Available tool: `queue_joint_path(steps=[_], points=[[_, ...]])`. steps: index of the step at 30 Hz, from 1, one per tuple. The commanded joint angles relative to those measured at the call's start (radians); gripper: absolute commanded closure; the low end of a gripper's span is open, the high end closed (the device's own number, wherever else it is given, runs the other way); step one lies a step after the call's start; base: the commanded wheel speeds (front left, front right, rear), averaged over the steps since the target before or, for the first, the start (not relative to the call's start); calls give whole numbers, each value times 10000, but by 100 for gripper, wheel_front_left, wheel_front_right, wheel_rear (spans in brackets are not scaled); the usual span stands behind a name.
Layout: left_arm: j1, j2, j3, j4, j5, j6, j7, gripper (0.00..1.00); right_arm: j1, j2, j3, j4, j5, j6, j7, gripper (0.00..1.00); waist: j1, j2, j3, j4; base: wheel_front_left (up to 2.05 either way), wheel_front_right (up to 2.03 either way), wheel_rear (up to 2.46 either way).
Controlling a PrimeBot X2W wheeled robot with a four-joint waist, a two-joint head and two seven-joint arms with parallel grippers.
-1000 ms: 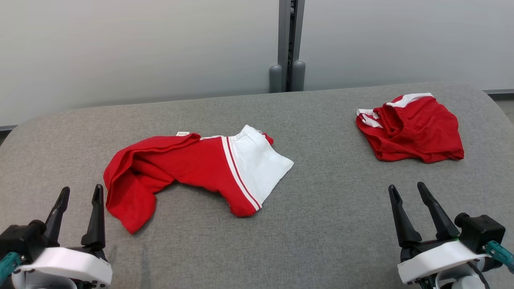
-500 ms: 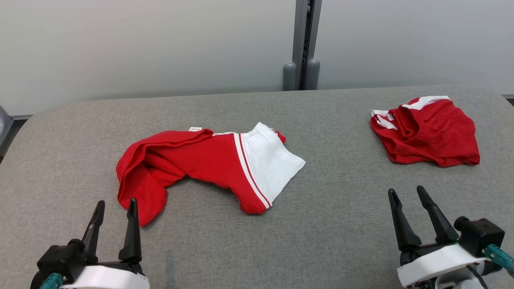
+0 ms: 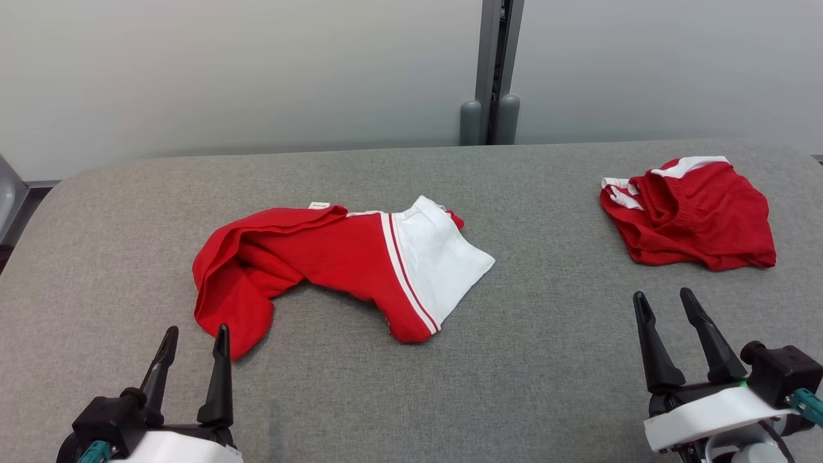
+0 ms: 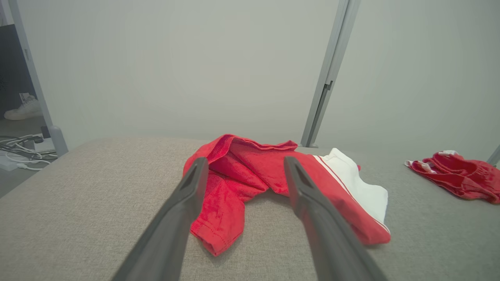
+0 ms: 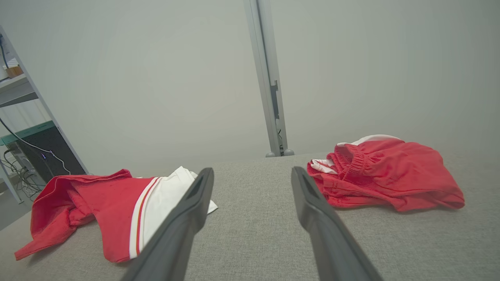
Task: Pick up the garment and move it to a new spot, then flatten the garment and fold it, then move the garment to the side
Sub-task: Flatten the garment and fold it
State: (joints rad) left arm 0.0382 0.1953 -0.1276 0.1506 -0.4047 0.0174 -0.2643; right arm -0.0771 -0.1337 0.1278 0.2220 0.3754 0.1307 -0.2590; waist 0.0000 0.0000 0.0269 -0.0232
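A crumpled red garment (image 3: 302,257) with a white striped end lies mid-table on the grey cloth; it also shows in the left wrist view (image 4: 250,175) and as the garment (image 5: 97,203) in the right wrist view. My left gripper (image 3: 196,331) is open, its tips just short of the garment's near left corner and not touching it. From the wrist, the left gripper (image 4: 245,160) frames the red folds. My right gripper (image 3: 662,296) hangs open over bare cloth at the near right; the right gripper (image 5: 252,169) holds nothing.
A second bunched red piece with white trim (image 3: 691,215) lies at the far right of the table (image 3: 546,360). A grey post (image 3: 492,71) and a pale wall stand behind the far edge. Cables (image 4: 19,146) lie on the floor off the table's left side.
The head camera has turned, shifting the whole picture rightward. My left gripper has moved right, toward the garment's near left corner. The garments lie as before, and both grippers stay open.
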Motion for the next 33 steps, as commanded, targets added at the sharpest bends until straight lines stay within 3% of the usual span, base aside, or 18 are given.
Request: queue_joint_path(steps=[1, 11, 20, 26, 33], points=[[78, -60, 105, 35, 103, -84, -19, 0, 35, -15, -69, -43, -35, 4, -62, 0, 0, 0, -9, 9, 0, 0, 0], [-25, -481, 600, 264, 525, -533, -19, 0, -192, -22, 324, 125, 26, 4, -62, 0, 0, 0, -6, 230, 0, 0, 0], [-274, -847, 721, 509, 809, -819, -19, 0, -1636, -508, 2638, 1413, 450, 4, 86, 0, 0, 0, 55, 957, 0, 0, 0], [-393, -1051, 760, 703, 851, -977, -18, 0, -2791, -450, 4300, 2615, 999, 4, 721, 0, 0, 0, 178, 1674, 0, 0, 0], [-538, -1229, 813, 879, 876, -1135, -20, 0, -3770, -247, 5417, 4021, 1544, 4, 1029, 0, 0, 0, 337, 2385, 0, 0, 0]])
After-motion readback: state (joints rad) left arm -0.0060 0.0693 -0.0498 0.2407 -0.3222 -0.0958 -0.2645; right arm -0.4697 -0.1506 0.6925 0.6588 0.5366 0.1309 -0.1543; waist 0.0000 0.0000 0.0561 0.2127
